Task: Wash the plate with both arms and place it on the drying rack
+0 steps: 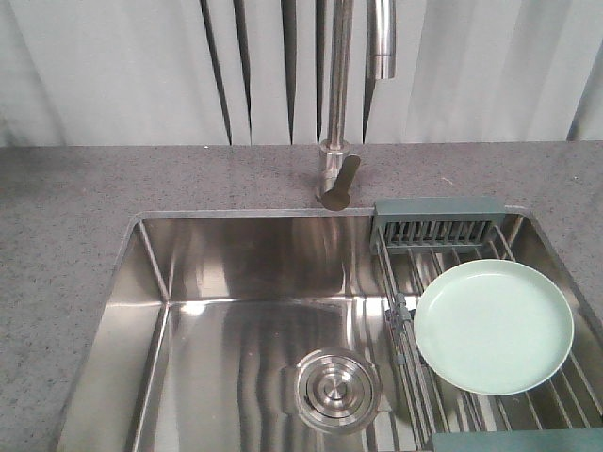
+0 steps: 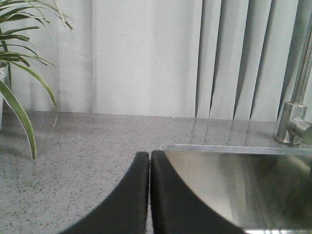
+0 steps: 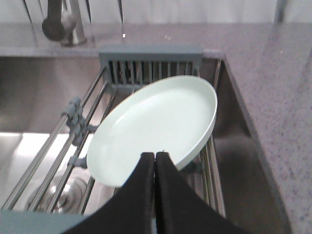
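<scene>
The pale mint-green plate [image 1: 495, 325] lies tilted on the steel wires of the drying rack [image 1: 438, 222], which spans the right side of the sink. No arm shows in the front view. In the right wrist view the plate [image 3: 156, 129] lies just beyond my right gripper [image 3: 155, 155], whose jaws are pressed together and empty; the rack's slotted caddy [image 3: 148, 53] stands behind it. My left gripper [image 2: 149, 155] is shut and empty, pointing at the sink's back left corner over the counter.
The steel sink basin [image 1: 236, 273] has a round drain [image 1: 336, 388] in its floor. A tall faucet [image 1: 337, 113] stands behind it on the speckled grey counter [image 1: 66, 207]. A potted plant [image 2: 19, 73] stands at the far left. Grey curtains hang behind.
</scene>
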Available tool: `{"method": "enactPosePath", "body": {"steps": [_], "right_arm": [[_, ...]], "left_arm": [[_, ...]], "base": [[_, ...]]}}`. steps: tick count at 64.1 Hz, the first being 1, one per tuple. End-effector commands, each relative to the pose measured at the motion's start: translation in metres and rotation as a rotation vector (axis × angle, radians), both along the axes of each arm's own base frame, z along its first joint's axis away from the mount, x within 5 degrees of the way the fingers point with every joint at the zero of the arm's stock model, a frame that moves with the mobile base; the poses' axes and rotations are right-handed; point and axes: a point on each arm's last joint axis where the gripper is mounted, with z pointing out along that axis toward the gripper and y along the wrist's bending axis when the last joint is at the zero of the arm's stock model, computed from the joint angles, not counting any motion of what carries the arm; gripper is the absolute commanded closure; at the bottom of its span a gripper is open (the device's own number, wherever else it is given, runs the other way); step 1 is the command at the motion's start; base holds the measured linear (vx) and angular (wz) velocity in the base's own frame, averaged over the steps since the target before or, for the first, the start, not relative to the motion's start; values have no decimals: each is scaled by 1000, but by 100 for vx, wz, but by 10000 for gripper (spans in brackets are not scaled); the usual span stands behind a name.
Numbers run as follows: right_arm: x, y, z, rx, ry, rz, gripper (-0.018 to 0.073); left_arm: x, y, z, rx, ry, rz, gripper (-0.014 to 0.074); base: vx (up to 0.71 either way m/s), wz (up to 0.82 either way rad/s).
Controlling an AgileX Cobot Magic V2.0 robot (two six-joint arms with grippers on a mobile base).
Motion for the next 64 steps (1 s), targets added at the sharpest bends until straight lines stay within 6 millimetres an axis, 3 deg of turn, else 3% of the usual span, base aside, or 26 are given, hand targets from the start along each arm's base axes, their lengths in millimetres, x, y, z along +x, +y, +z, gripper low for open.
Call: {"method": "enactPosePath", "body": {"steps": [1, 14, 64], "right_arm": [[2, 0, 12, -23, -190, -2, 569], [1, 1, 25, -32, -335, 9, 569], [1, 0, 25, -1, -330, 5, 569]], "left_arm": [[-1, 1, 0, -12, -70, 6, 601], [-1, 1, 0, -12, -70, 6, 601], [-1, 1, 0, -12, -70, 6, 601]], "base": [[0, 0], [0, 0], [0, 0]]}}
